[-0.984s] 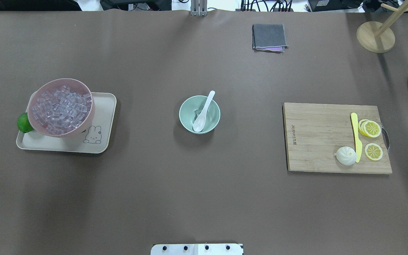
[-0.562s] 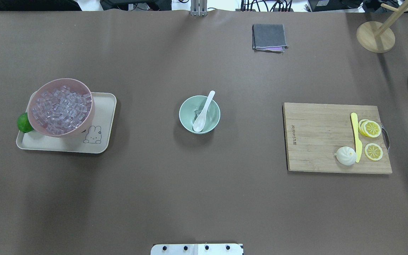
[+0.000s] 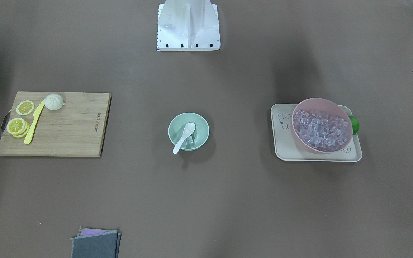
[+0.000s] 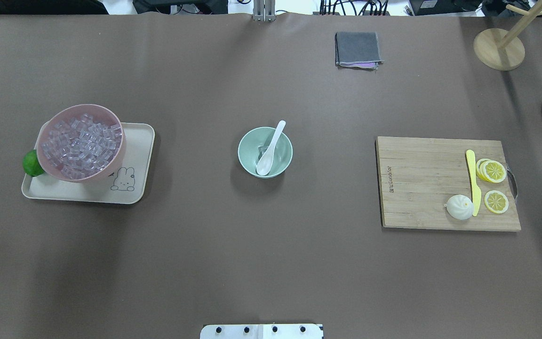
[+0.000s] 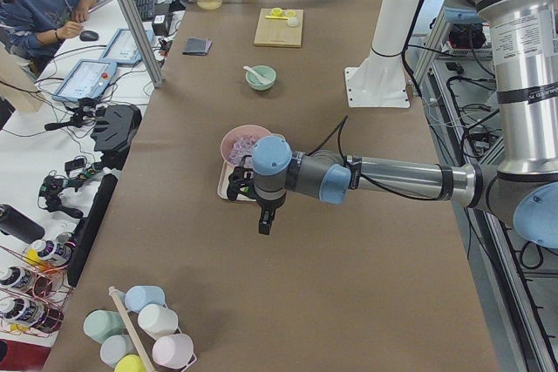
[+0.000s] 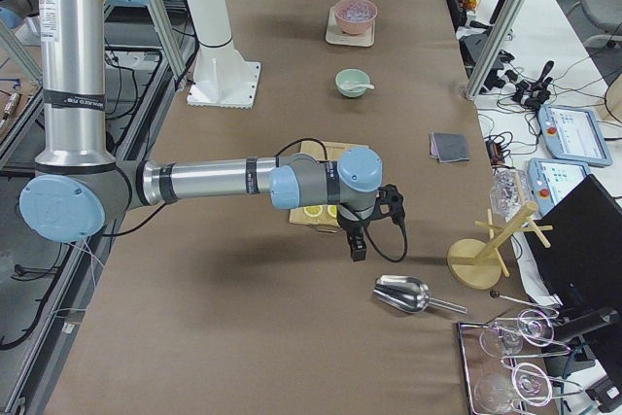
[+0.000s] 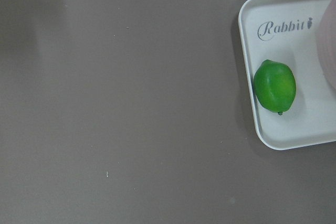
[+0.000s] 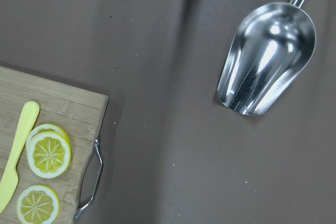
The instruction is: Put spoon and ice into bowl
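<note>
The spoon [image 4: 271,147] lay in the bowl [image 4: 247,141] at mid-table [image 4: 271,259], scoop down inside and handle leaning out over the rim away from the robot. One cube of ice [image 3: 190,140] sat in the bowl beside the scoop. The left hand [image 5: 264,226] hung near the tray [image 4: 134,188], the right hand [image 6: 357,252] near the cutting board [image 4: 421,188] — whether either was open or closed could not be told.

Overhead view: no change is registering. The spoon [image 4: 271,148] and ice [image 4: 262,151] are sitting in the bowl [image 4: 284,159] exactly as one second ago; nothing around the bowl is shifting.
</note>
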You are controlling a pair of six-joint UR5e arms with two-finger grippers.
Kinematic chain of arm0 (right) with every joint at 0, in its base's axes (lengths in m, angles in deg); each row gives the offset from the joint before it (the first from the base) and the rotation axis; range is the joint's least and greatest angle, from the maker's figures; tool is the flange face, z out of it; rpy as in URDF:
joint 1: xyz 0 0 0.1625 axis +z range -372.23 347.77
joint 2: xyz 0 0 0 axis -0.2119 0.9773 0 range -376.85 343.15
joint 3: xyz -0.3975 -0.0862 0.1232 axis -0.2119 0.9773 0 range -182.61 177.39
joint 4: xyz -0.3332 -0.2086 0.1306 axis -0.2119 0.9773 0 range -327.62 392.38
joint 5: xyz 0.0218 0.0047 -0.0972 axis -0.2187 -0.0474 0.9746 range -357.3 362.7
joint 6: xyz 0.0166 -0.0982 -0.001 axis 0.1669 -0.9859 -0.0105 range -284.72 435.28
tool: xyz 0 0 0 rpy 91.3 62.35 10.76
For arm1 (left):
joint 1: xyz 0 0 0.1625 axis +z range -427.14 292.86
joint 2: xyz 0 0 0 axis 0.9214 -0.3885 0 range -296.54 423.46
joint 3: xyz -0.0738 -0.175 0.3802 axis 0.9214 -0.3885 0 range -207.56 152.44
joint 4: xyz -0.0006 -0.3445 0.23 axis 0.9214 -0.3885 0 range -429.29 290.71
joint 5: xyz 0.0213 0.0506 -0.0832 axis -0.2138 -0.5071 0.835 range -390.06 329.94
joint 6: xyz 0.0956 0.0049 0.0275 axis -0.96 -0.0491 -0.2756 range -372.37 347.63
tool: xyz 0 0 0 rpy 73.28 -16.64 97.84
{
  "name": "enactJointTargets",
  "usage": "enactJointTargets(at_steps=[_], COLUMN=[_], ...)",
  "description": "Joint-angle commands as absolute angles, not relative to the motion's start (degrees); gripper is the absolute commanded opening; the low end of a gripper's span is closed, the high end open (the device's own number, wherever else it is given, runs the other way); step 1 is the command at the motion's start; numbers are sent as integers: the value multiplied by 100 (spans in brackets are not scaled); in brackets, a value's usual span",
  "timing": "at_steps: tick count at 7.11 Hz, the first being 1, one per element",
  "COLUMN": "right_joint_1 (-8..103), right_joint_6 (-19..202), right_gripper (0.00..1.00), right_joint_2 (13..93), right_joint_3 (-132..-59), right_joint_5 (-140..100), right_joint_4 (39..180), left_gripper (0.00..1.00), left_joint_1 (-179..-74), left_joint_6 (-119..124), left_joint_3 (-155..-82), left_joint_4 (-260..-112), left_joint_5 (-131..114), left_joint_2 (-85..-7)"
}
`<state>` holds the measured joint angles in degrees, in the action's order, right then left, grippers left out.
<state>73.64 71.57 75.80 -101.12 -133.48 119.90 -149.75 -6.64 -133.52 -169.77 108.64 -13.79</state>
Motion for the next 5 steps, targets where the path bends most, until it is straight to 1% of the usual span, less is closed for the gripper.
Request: enactJointTargets(at_steps=[1, 2, 5], right_joint_1=[7363, 7363, 7372], right_joint_6=[7141, 7141, 7141], right_gripper=[100, 100, 100], right_joint_2=[7640, 7649, 7649], right_joint_3=[-10122, -10113, -10130], right_joint_5=[-13345, -13362, -13380], right_joint_4=[11983, 11983, 11983], left_gripper=[98, 98, 98], left_joint_1=[-15081, -15107, -15388], left_joint_6=[-535, -143, -173], left_joint_3=[-13268, -13233, -13215], left_joint_4=[-16966, -16957, -16992], left_joint_5=[10881, 10881, 10899], left_joint_2=[-1414, -1441, -1502])
